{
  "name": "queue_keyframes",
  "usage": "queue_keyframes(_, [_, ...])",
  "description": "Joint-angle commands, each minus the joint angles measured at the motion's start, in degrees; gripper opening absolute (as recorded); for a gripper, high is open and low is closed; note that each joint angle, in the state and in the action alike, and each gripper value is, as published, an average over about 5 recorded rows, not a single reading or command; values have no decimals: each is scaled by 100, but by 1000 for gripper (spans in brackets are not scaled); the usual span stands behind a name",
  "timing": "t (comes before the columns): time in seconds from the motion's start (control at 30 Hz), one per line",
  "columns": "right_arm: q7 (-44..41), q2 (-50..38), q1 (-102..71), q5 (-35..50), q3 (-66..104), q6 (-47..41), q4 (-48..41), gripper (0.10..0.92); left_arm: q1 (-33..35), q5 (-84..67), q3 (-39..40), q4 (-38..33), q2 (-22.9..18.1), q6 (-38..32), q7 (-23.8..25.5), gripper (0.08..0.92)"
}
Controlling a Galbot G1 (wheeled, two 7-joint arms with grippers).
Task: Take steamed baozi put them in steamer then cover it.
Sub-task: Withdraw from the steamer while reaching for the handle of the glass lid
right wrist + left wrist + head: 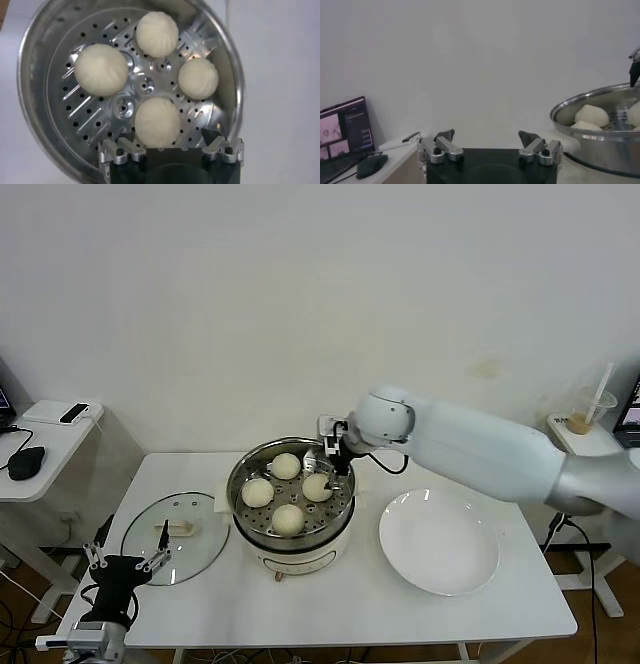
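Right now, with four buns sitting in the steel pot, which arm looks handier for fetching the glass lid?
Probably the left: its open left gripper hovers beside the round clear glass lid, while the right gripper is over the shiny steel steamer.

In the left wrist view, the steamer [600, 145] (right side) is cut off at the frame's edge.

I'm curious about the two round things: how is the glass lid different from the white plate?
The glass lid is see-through with a cream handle; the white plate is solid white and bare. The lid lies to the robot's left of the steamer, the plate to its right. Both are round and lie flat on the table.
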Motion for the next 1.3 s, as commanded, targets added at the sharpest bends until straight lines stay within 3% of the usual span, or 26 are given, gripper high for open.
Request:
queue_keyframes(0.03, [2674,-1458,-2990,42,3022,1351,1646,823,9,64,22,140,3,-164,0,823])
queue_keyframes(0.2, [3147,-1276,-5604,-455,5503,2447,1948,823,-64,293,57,348,-143,-298,83,823])
queue_keyframes(0.43, [2748,-54,-8383,-1207,8584,4160,1914,823,-87,1235,38,672,-255,-684,283,823])
queue_keyframes(0.57, [2639,688,-9304,-1300,9608,4634,2068,823,-192,2289,8,990,-158,-728,202,823])
queue_keyframes(0.97, [3121,1380,-10815,-1092,10340,4521,2429,823,-712,5966,-67,2518,714,-710,263,823])
queue_keyframes(1.3, [3216,1741,-11218,-1159,10564,4558,2500,823,-1945,6655,646,3792,1223,-695,165,823])
